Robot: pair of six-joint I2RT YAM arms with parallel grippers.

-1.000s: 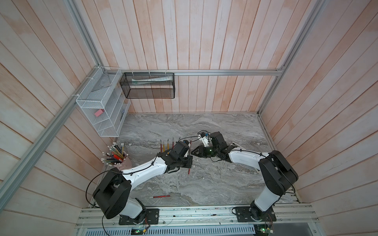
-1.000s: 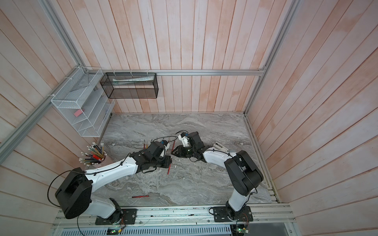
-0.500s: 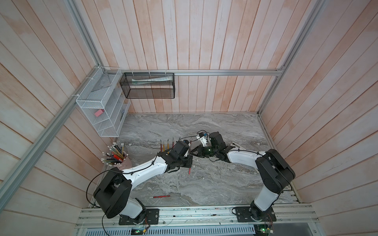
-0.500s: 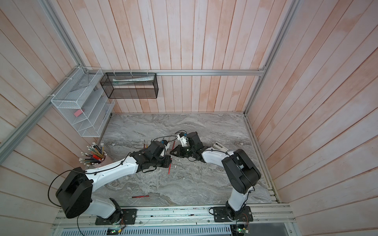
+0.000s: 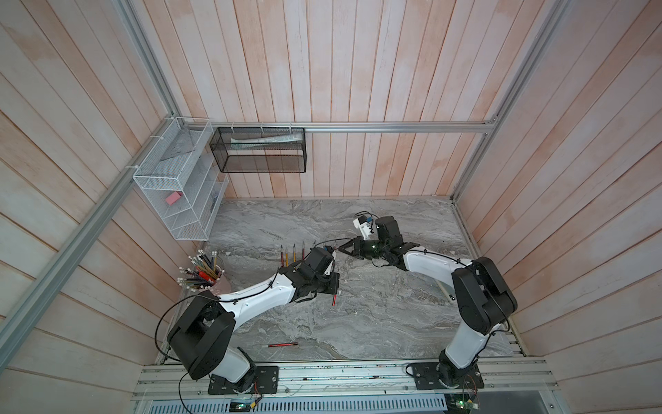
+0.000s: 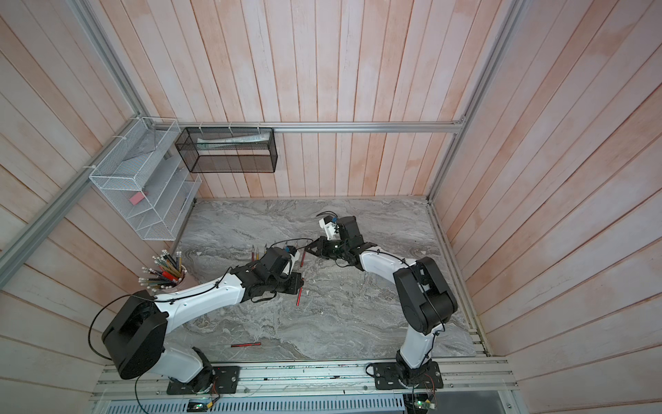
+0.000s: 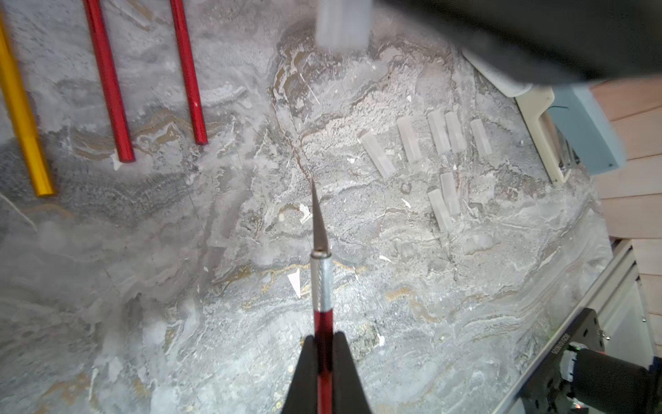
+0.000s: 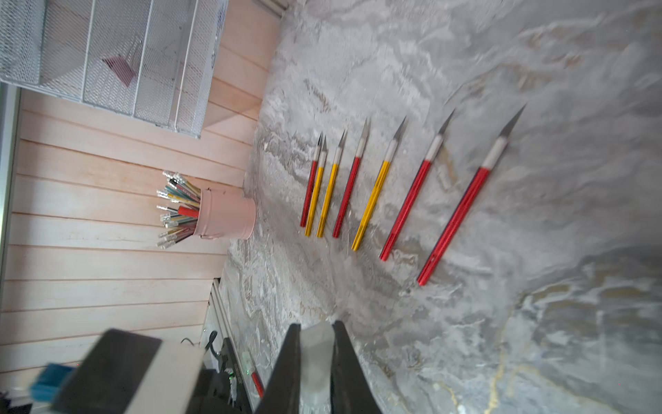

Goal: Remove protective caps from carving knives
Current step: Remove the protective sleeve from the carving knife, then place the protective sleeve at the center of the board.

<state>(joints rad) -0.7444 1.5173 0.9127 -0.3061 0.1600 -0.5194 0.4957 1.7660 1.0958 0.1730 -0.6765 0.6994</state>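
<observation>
Left end effector (image 7: pixel 324 344): yours is clamped shut on a thin red-handled carving knife (image 7: pixel 321 286). The fingers pinch the red shaft below the silver collar.
Held blade: grey, pointed and bare, aimed away from the wrist above the bench.
Right end effector (image 8: pixel 317 333): closed on a small translucent whitish plastic cap (image 8: pixel 315 358). The cap sits between both fingers.
Cap vs blade: apart, the cap is off the knife.
Loose caps (image 7: pixel 408 138): seven more translucent sleeves lie flat on the grey marbled bench (image 5: pixel 358 322). Five are in a rough row, with two just beside each other a little apart.
Knife row (image 8: pixel 372 200): seven red- and yellow-handled knives lie side by side. All blades are bare with tips the same way, and the two nearest the cup are close together.
Lone red knife (image 5: pixel 283 345): lies alone near the bench's front edge, well apart from the row. You can't tell if it's capped, too small.
Pink cup of pencils (image 8: pixel 229 218): stands at the bench's left edge by the wall, near the row.
</observation>
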